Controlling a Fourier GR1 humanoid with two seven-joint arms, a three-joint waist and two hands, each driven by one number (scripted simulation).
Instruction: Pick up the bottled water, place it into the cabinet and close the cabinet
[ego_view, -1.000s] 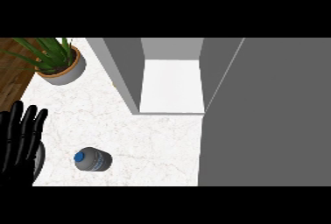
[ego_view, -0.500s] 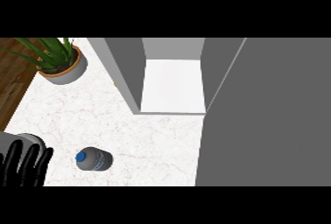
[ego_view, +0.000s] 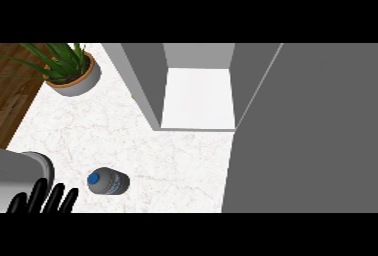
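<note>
Head view, reach step: left hand (ego_view: 44, 199) fingers straight, empty, at 9 o'clock of bottled water (ego_view: 108, 181), next closing round it.

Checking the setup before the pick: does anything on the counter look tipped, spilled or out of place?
Nothing stands out. The bottled water stands upright on the counter, the potted plant sits upright at the far left, and the cabinet is open. No spill shows.

No text, label, brand, number or sign can be read. The bottled water (ego_view: 108, 181) is seen from above, blue cap uppermost, and its wrapper bears nothing legible. No marking is borne by the cabinet (ego_view: 198, 97) or the plant pot (ego_view: 76, 82).
</note>
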